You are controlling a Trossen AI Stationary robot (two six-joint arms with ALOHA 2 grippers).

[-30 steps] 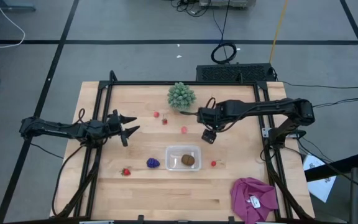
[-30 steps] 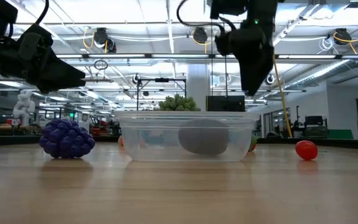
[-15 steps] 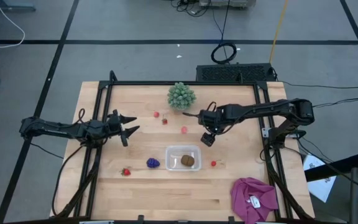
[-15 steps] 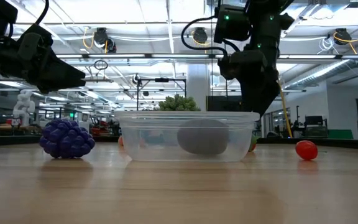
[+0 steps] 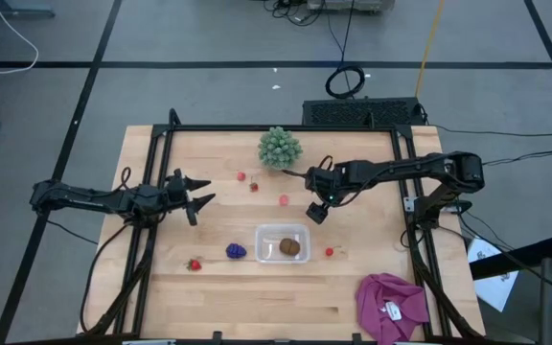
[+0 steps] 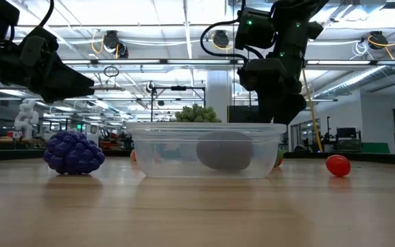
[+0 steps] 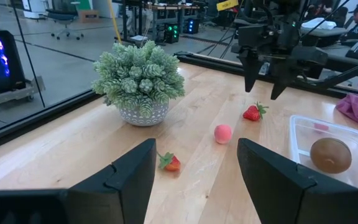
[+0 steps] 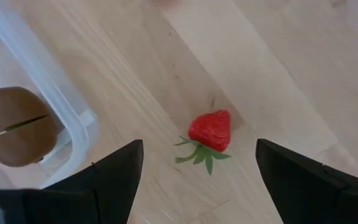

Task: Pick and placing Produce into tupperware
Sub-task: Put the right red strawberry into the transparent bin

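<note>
The right claw point(image 5: 316, 213) hangs above the middle of the tabletop point(image 5: 218, 287), its fingers spread wide and empty. In its wrist view a small red strawberry point(image 8: 210, 130) with a green leafy cap lies on the bare wood between the two fingers, just beside a corner of the clear tupperware point(image 5: 283, 243). The tupperware already holds the brown kiwi point(image 5: 290, 246).

The left claw point(image 5: 197, 195) waits over the left side of the tabletop, fingers partly open and holding nothing.

The rest of the produce lies loose: a purple grape cluster point(image 5: 236, 251) near the container's left wall, a strawberry point(image 5: 195, 264) farther left, a red piece point(image 5: 330, 252) to the container's right, and two small strawberries point(image 5: 254, 187) plus a pink piece point(image 5: 284, 200) near the spiky green plant point(image 5: 280, 148). A magenta cloth point(image 5: 391, 305) sits at the near right corner.

The strawberry under the right claw looks light and small, probably a smooth moulded piece that could squirt out of a hard pinch. I judge the best hold is across its widest red body, not the thin leaves, with the fingers coming straight down either side.
</note>
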